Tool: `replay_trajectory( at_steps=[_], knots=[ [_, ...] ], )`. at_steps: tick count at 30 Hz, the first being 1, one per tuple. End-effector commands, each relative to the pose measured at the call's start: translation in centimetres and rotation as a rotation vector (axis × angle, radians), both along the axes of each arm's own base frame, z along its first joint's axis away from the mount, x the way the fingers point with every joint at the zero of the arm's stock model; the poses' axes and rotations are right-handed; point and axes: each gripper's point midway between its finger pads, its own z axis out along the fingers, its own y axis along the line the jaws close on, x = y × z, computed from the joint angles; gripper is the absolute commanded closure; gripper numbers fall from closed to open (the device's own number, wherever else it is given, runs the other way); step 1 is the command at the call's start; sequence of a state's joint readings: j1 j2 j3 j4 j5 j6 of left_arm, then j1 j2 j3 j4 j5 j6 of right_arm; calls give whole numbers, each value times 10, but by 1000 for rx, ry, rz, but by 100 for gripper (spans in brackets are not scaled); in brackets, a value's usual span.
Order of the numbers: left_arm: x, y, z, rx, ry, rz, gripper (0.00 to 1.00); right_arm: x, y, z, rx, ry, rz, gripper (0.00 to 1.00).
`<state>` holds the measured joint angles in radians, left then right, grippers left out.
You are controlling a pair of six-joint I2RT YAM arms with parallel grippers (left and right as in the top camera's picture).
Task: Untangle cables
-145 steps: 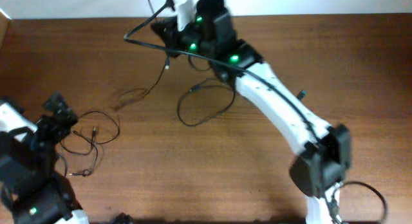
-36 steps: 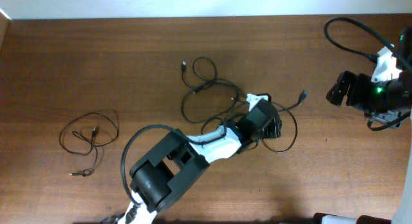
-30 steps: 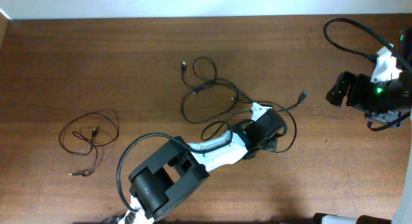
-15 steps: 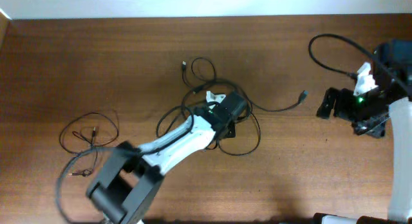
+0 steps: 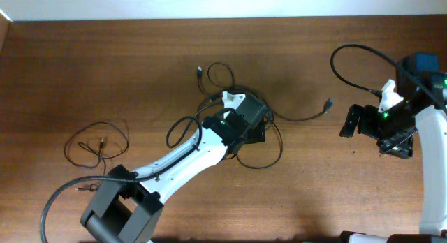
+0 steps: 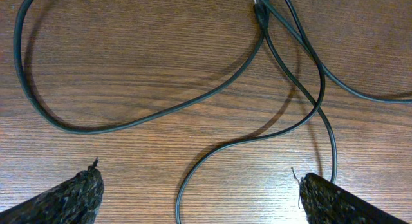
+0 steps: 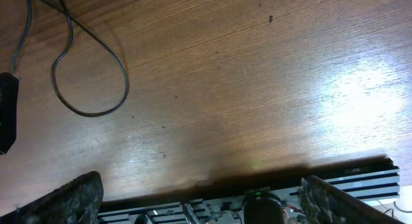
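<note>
Thin black looped cords (image 6: pixel 318 103) lay mid-way along the brown wooden counter (image 5: pixel 105 61), crossing just under the left claw (image 6: pixel 199 192) — fingers wide, nothing held. Right claw (image 7: pixel 201 188) also wide, well apart. Best pinch one strand clear of the crossing — lift slowly, not dragging both.

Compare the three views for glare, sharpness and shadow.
Right wrist: a broad white glare patch on the right washes out the grain of the table. Left wrist: sharpest, the cables crisp, with soft shadows beside them. Overhead: evenly lit but soft, fine detail smeared.
</note>
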<state>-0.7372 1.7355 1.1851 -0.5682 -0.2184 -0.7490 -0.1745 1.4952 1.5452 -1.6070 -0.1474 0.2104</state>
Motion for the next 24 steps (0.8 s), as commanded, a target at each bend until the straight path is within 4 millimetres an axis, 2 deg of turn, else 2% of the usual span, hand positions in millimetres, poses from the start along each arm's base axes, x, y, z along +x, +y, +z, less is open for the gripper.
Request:
replay_trajectory(
  at_steps=[1, 7, 11, 13, 15, 17, 21, 23, 24],
  knots=[
    [-1, 1, 2, 2, -7, -2, 1, -2, 1, -1, 6, 4, -17, 1],
    [-9, -23, 5, -65, 0, -60, 1, 1, -3, -1, -11, -10, -18, 1],
    [5, -45, 17, -143, -79, -77, 1, 1, -3, -1, -11, -10, -18, 2],
    [17, -49, 14, -142, -125, -66, 1, 1, -3, -1, -11, -10, -18, 2],
    [30, -58, 3, -127, -173, -105, 1, 1, -3, -1, -11, -10, -18, 2],
    [41, -72, -14, -116, -209, -168, 5, 1, -3, -1, -11, -10, -18, 1],
    [43, -98, -39, -200, -190, -223, 12, 1, -3, -1, -12, -10, -18, 1],
    [42, -100, -50, -189, -180, -227, 16, 1, -3, -1, -12, -10, -18, 1],
    [40, -102, -59, -183, -169, -232, 22, 1, -3, -1, -12, -10, -18, 2]
  ],
)
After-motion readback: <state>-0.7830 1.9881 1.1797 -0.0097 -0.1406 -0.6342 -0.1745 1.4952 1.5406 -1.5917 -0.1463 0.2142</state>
